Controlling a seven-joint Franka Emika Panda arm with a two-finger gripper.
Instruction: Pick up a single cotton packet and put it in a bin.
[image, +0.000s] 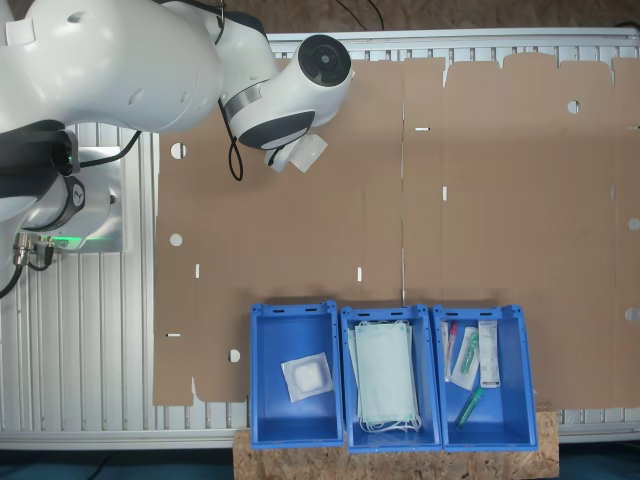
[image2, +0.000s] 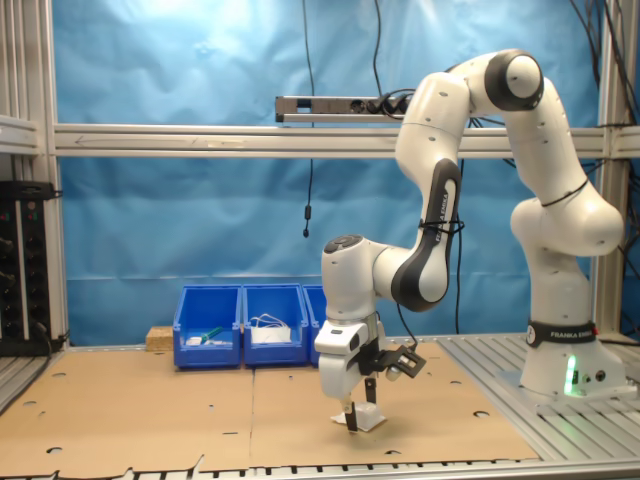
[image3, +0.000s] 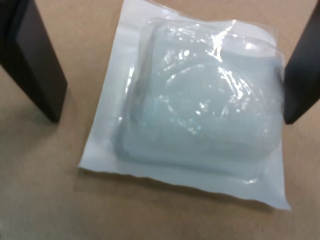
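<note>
A cotton packet (image3: 195, 110), a white pad in a clear-edged wrapper, lies flat on the brown cardboard. My gripper (image3: 172, 116) is lowered over it, open, with one dark finger (image3: 37, 65) on each side and neither pressing it. In the second exterior view the gripper (image2: 358, 410) reaches down to the packet (image2: 370, 420) on the cardboard. In the first exterior view a corner of the packet (image: 312, 150) shows from under the arm. Three blue bins stand in a row, and the bin (image: 293, 385) at the first exterior view's left holds another cotton packet (image: 305, 377).
The middle bin (image: 391, 320) holds pale green face masks (image: 385, 375). The third bin (image: 482, 316) holds long narrow packets. The cardboard sheet (image: 480, 190) covers the table between the arm and the bins. The robot base (image2: 565, 370) stands at the second exterior view's right.
</note>
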